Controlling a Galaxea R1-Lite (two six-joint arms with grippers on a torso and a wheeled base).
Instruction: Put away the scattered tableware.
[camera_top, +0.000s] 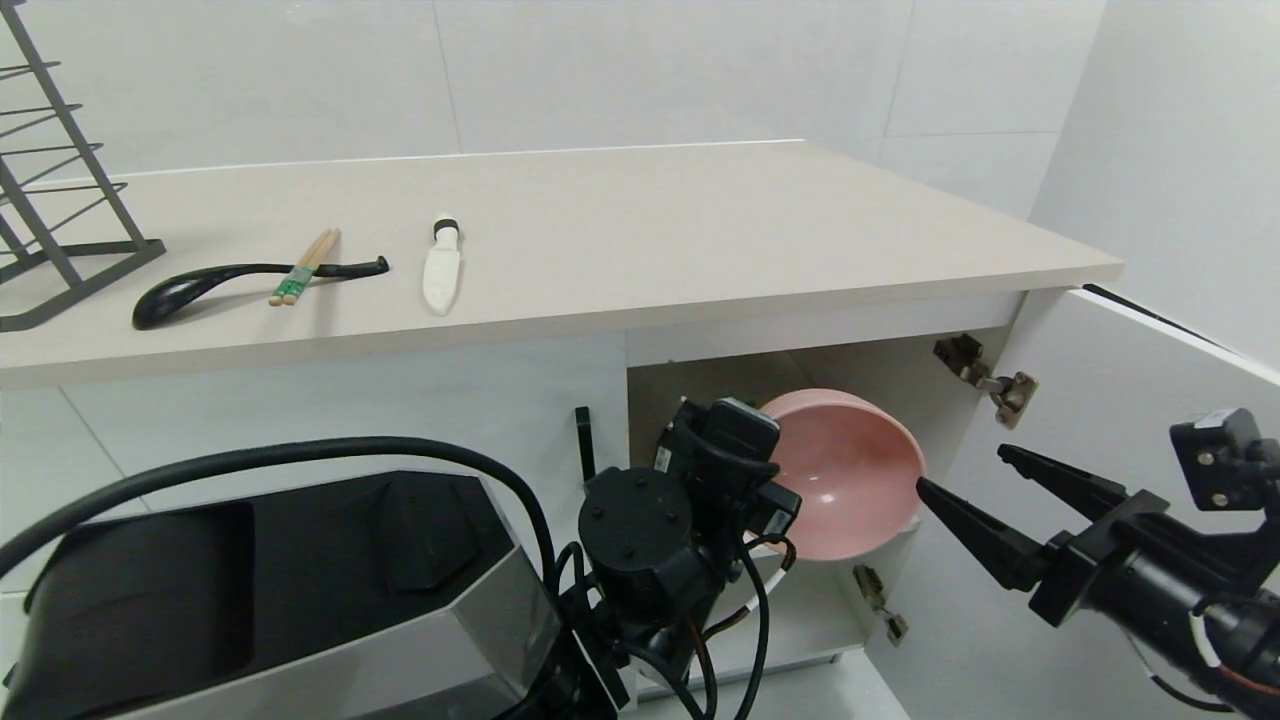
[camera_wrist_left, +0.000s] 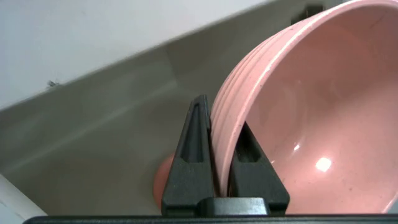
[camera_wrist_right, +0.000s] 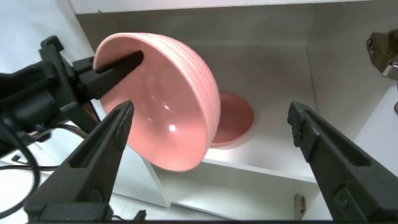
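**Pink bowl at the cupboard mouth, held by the left arm**

Obs.: The left gripper (camera_top: 762, 492) has its fingers (camera_wrist_left: 198, 140) clenched on the rim of the pink ribbed ceramic bowl (camera_top: 848, 470), one finger inside the rim and one outside. The bowl is tilted on edge and off the shelf, in the open white cupboard (camera_top: 900, 365) below the tabletop (camera_top: 650, 220), at 4 o'clock from the centre of the head view.

A smaller pink dish (camera_wrist_right: 235, 119) sits on the cupboard shelf (camera_wrist_right: 273, 158) behind the bowl.

The right gripper (camera_top: 962, 468) hangs at 3 o'clock of the bowl with its fingers released and spread wide. One tip is just beside the rim, but contact cannot be told. The white cupboard door (camera_top: 1100, 400) stands open.

On the tabletop at 10 o'clock lie a black long-handled spoon (camera_top: 200, 285), a pair of wooden chopsticks (camera_top: 300, 268) across its handle and a white sheathed knife (camera_top: 441, 265).

Judgement: This is the stow-the-bowl step, partway through the task. Next, close the right gripper on the bowl, then open the left one.
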